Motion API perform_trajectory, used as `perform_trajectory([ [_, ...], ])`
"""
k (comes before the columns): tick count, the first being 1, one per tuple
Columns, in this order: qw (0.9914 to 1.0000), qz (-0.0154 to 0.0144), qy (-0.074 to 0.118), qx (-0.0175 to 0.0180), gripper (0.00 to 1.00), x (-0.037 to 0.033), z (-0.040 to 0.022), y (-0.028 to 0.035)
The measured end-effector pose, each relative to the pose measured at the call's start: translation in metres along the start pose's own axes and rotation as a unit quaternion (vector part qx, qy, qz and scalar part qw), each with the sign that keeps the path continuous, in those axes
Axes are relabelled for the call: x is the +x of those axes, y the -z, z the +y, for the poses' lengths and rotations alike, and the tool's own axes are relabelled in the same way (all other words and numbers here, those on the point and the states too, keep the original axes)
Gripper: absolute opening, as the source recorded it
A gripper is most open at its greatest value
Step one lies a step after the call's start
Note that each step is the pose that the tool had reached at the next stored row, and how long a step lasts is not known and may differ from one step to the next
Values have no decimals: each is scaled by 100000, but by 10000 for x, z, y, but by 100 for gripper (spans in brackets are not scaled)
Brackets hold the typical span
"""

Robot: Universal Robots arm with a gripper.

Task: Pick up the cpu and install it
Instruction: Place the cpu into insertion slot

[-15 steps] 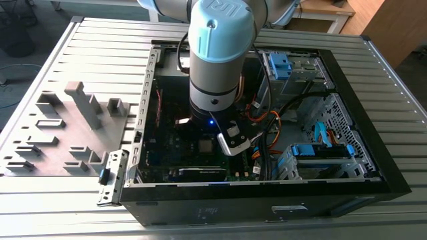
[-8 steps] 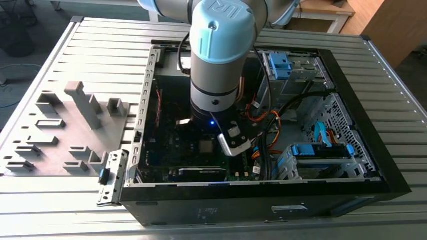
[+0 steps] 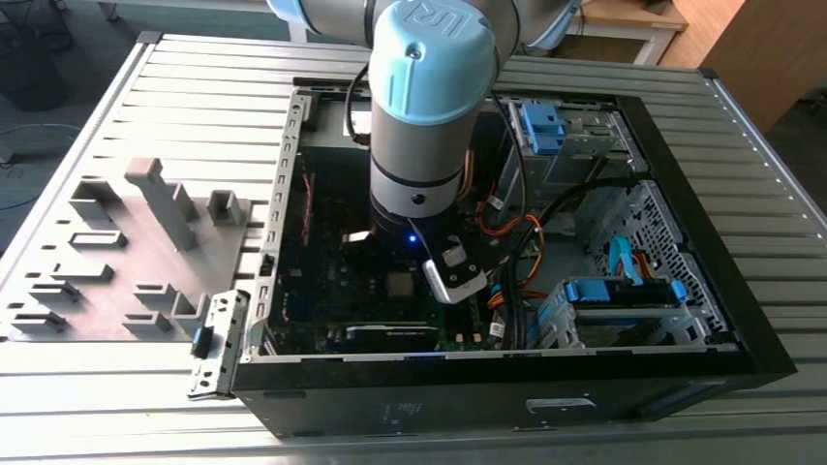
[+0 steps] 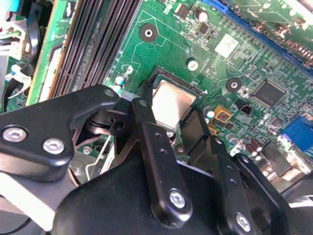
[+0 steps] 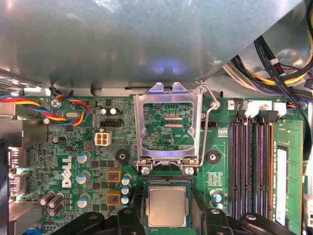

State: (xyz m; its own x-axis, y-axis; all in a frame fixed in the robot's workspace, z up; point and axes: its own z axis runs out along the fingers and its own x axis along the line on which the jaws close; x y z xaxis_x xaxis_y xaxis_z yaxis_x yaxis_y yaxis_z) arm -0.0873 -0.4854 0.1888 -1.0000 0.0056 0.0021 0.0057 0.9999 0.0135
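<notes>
The cpu [image 5: 167, 205] lies flat in its socket [image 5: 144, 210], toward eight o'clock of the open case [image 3: 387, 387] in the exterior view, with the load plate [image 5: 167, 122] raised. The gripper [image 4: 167, 117] straddles it, jaws closed on its edges. Good seating likely means level, square, edges unbrushed.

Computer case [image 3: 517, 412] lies open on the slatted table [image 3: 168, 87], with a fixture plate [image 3: 116, 262] just beside it on the exterior view's left. Inside the case, the motherboard [image 3: 375, 291] sits toward that view's left and the drive cages [image 3: 621, 300] toward its right, with the arm [image 3: 420, 116] reaching down over the motherboard. In both wrist views the cpu [image 5: 167, 205] [image 4: 172, 100] lies flat in its socket [image 5: 145, 196], the gripper [image 4: 167, 115] just above it with fingers [image 4: 142, 115] closed on either side, the raised load plate [image 5: 168, 98] at one socket edge and the memory slots [image 5: 249, 161] beside it.
</notes>
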Motion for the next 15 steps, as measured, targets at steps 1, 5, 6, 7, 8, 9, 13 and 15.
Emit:
perform_trajectory([
  [1, 100000, -1, 1, 0, 47, 0, 0, 0],
  [5, 100000, -8, 0, -19, 47, 0, 1, -2],
  [6, 100000, -6, 2, -15, 47, 0, 0, -4],
  [7, 100000, 0, 0, -4, 47, 0, 0, -9],
  [8, 100000, 0, 0, 1, 47, 0, -1, -10],
  [9, 100000, 1, 1, 2, 47, 0, -1, -10],
  [13, 100000, -7, 1, -11, 47, -1, 0, -12],
  [15, 100000, -7, 2, -12, 47, -1, 0, -12],
])
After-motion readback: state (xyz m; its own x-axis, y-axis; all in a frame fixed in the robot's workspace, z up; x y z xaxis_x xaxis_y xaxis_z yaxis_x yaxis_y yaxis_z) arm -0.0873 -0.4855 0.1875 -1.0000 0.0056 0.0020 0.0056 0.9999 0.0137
